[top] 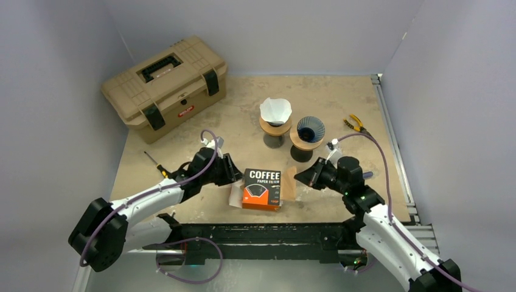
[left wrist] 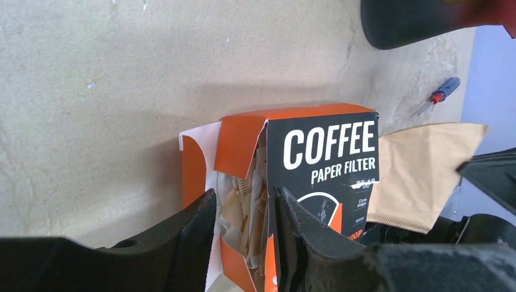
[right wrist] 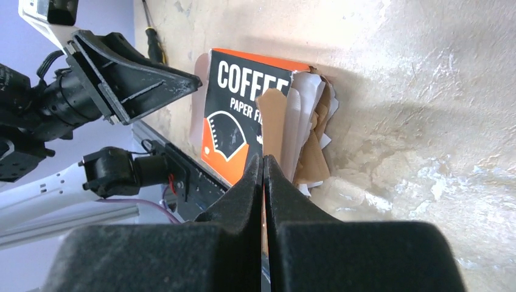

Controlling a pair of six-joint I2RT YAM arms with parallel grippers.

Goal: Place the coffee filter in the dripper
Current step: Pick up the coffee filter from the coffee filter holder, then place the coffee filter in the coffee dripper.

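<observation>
The orange and black coffee filter box lies flat on the table between both grippers. My left gripper is open, its jaws straddling the box's open left end, where brown and white filters show. My right gripper is shut on a brown coffee filter that sticks out of the box's right end. The same filter shows in the left wrist view. Behind the box stand two drippers on wooden stands: an empty blue ribbed one and one holding a white filter.
A tan toolbox stands at the back left. A screwdriver lies left of my left arm. Yellow-handled pliers lie right of the drippers. A metal rail edges the table's right side.
</observation>
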